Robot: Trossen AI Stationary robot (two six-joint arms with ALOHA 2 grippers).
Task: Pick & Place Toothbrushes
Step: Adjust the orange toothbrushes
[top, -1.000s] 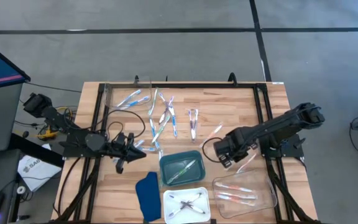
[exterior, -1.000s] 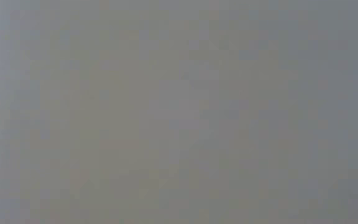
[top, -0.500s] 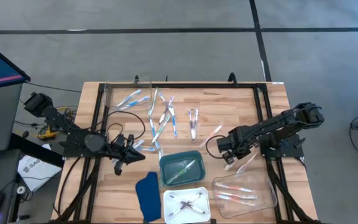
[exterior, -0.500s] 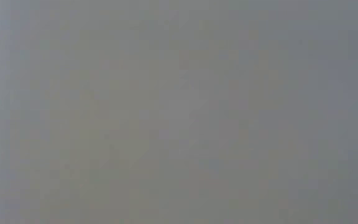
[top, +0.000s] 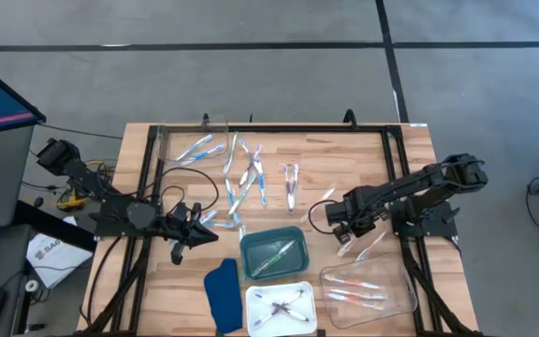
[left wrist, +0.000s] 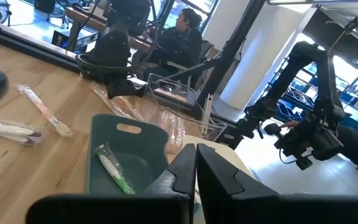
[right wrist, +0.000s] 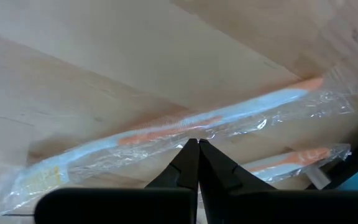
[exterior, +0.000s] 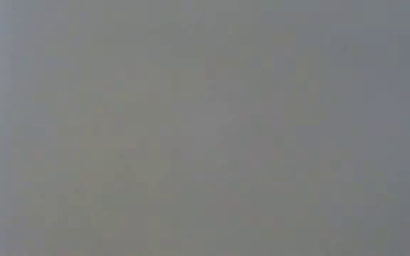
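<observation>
Right gripper (right wrist: 198, 144), fingers pinched together, hovers over an orange toothbrush (right wrist: 185, 127) beside the green tray (top: 271, 253); pickup pending, needs opening first.

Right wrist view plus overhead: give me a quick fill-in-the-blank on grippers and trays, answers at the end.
1. The right gripper hangs over a wrapped toothbrush whose colour is ____.
2. The teal tray holds a toothbrush whose colour is ____.
3. The fingers of the left gripper are ____.
4. The dark blue cloth lies beside the ____ tray.

Missing words: orange; green; shut; white
</observation>
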